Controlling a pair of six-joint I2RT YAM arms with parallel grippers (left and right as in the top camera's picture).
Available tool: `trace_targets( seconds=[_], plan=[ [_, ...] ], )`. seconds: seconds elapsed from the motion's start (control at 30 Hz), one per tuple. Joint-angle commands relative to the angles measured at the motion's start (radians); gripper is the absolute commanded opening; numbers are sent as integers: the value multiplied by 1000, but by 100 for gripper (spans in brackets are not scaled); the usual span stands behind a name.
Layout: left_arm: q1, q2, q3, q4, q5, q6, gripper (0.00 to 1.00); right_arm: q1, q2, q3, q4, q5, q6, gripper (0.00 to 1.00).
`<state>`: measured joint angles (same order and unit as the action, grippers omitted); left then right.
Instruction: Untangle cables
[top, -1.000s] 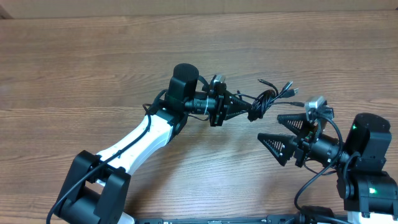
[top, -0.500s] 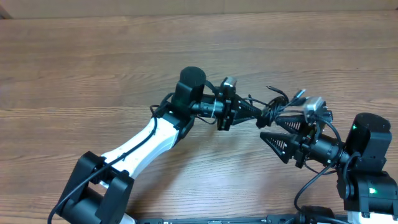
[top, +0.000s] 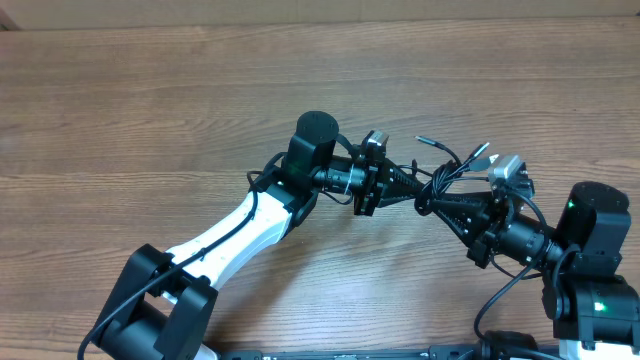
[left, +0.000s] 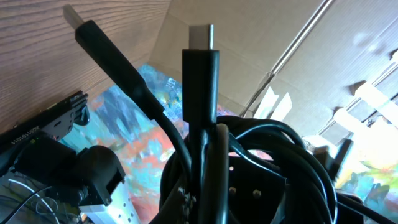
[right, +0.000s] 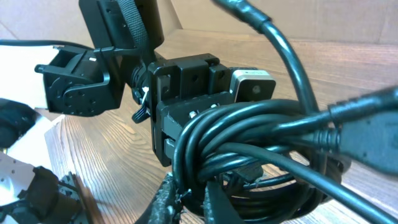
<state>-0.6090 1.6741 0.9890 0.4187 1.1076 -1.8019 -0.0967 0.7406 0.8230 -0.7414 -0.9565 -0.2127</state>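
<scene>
The cables (top: 441, 180) are a small black coiled bundle held above the wooden table (top: 150, 110), between the two grippers, with plug ends (top: 478, 153) sticking up and back. My left gripper (top: 414, 194) reaches in from the left, shut on the bundle. My right gripper (top: 428, 204) meets it from the right, also shut on the bundle. In the right wrist view its fingers (right: 166, 200) pinch strands of the coil (right: 249, 146). In the left wrist view the cables (left: 249, 168) hide the jaws, and a silver-tipped plug (left: 200, 56) stands upright.
The left arm's white link (top: 225, 235) slants across the front middle of the table. The right arm's base (top: 592, 255) stands at the front right corner. The two gripper tips nearly touch.
My left gripper has carried the bundle to the right, toward the right gripper. The right gripper, wide open a second ago, has shut on the bundle.
</scene>
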Motion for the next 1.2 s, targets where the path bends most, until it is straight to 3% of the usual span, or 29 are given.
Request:
trace_targets(
  seconds=[0.0,0.3,0.33,0.4,0.5,0.57,0.67,0.97,1.17],
  plan=[
    [-7,5,24,9,19,-1,4,3,-2,14,3,-10,-3,4],
    [-7,5,24,10,19,8,4,3,-2,14,2,-10,-2,4],
    [-7,5,24,11,19,18,8,3,-2,14,2,-10,-2,4],
    [-7,5,24,29,18,58,27,3,-2,14,2,-10,-1,4],
    [-6,5,24,87,18,147,66,3,-2,14,6,-6,6,4],
    [-5,5,24,143,19,245,87,3,-2,14,19,22,47,4],
    [5,5,24,222,21,414,99,3,-2,14,32,95,129,4],
    [50,5,24,171,48,517,100,3,-2,14,32,111,139,4],
    [59,5,24,-41,26,808,100,3,-2,14,33,111,139,4]
  ],
)
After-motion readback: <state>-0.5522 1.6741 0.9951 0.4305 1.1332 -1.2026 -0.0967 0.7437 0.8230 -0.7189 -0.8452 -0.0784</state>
